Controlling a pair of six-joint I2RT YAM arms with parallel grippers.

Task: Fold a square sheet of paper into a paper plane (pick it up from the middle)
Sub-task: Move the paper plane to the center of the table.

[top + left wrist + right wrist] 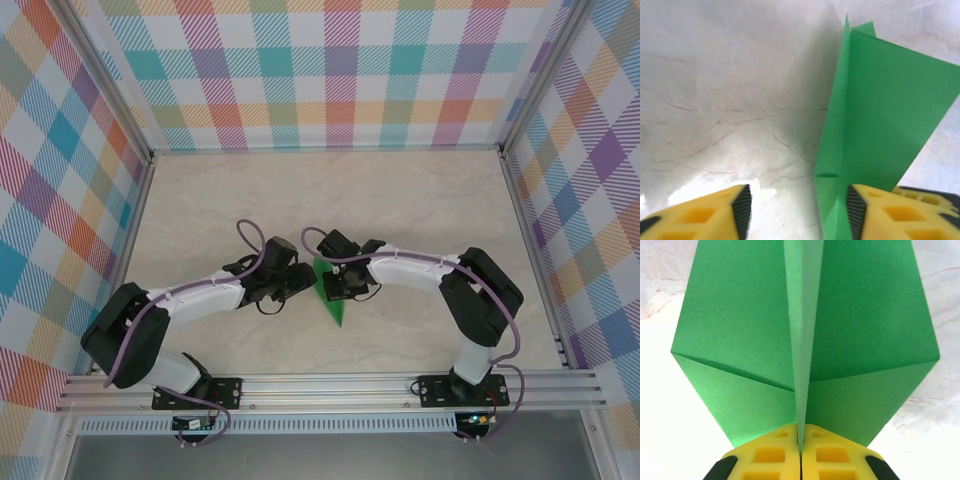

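Right end effector (801, 436) pinches the green paper plane (740, 330) at its keel; left end effector (798, 202) spread.

Both arms bend inward over the pale marbled surface (400, 200), the left gripper (297, 282) and right gripper (338, 284) flanking a green paper plane (330, 303) (pointed end toward the arm bases).

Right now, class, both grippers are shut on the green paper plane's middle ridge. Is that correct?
Not quite. The right gripper is shut on the middle ridge of the paper plane, but the left gripper is open, jaws apart, as the left wrist view shows.
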